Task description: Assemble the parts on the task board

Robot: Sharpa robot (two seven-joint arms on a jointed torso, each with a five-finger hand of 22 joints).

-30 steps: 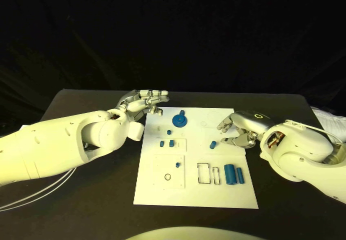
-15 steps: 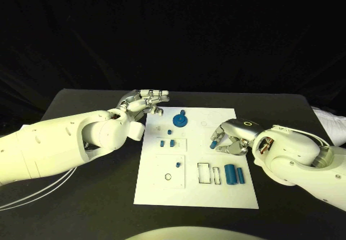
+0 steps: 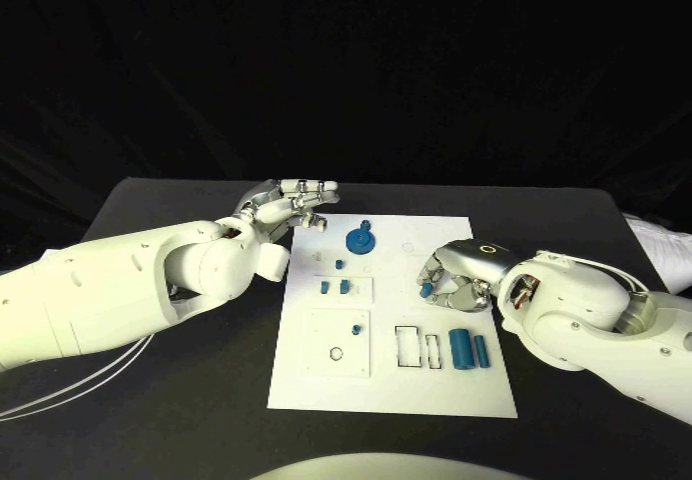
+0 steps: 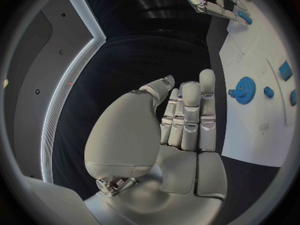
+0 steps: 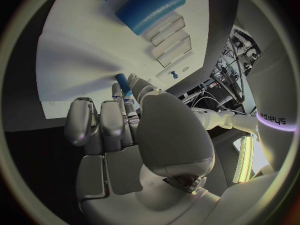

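The white task board (image 3: 387, 385) lies in the middle of the black table. A small blue peg (image 3: 427, 291) lies at the board's right side. My right hand (image 3: 459, 268) is bent over it, and in the right wrist view the thumb and a fingertip (image 5: 117, 91) are around the peg (image 5: 123, 84), which still touches the board (image 5: 81, 50). My left hand (image 3: 296, 205) hovers at the board's far left corner, holding nothing, its fingers (image 4: 190, 115) stretched out straight. From the left wrist I also see the right hand (image 4: 212, 0) over the peg (image 4: 245, 19).
A blue gear (image 3: 359, 240) stands near the board's far edge, also the gear (image 4: 245, 89). Several small blue pegs (image 3: 335, 287) sit mid-left. A thick blue cylinder (image 3: 459, 348) and a thinner one (image 3: 479, 348) lie beside two rectangular outlines (image 3: 410, 347).
My right hand has moved left across the board to the small blue peg and is about to close thumb and finger on it. The left hand has stayed put.
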